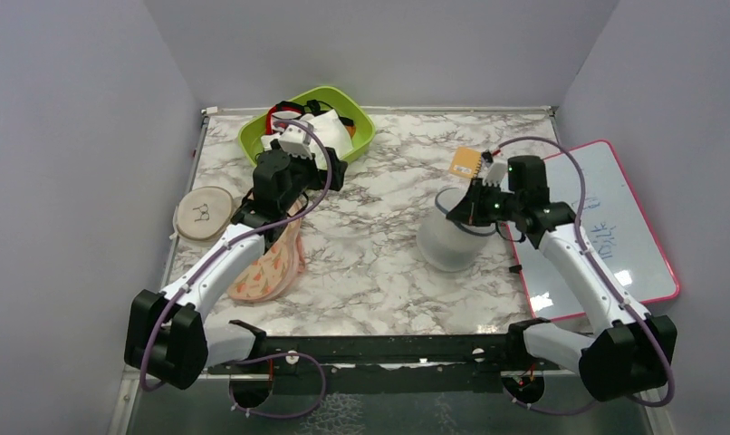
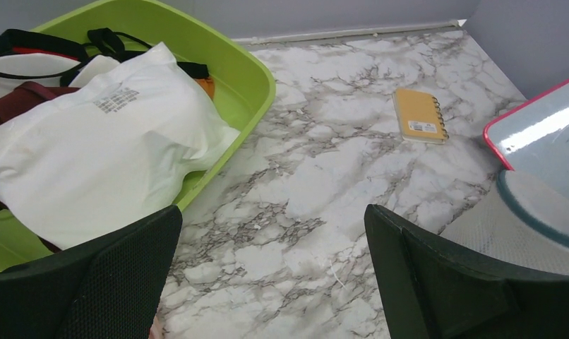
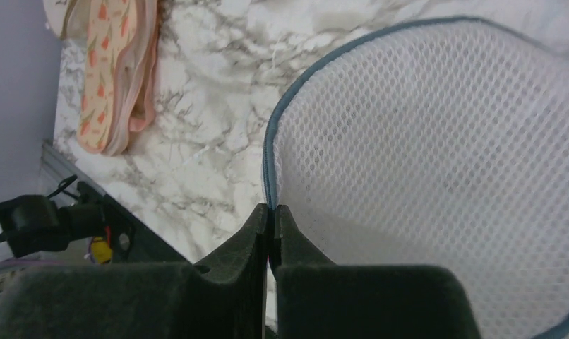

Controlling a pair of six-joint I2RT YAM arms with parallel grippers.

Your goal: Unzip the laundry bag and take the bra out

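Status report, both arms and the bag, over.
Left gripper open, empty. Right gripper shut on laundry bag rim. Floral bra out on table. Nothing obstructing.

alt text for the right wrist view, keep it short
The right gripper is pinched shut on the grey-blue rim of the white mesh laundry bag. Beyond it, a peach floral bra lies on the marble table.

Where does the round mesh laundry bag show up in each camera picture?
Top external: the laundry bag sits right of centre, under the right gripper.
Left wrist: lower right corner, cut off by the edge.
Right wrist: fills the right half, its rim pinched in that gripper.
Shared landmark: the marble table.
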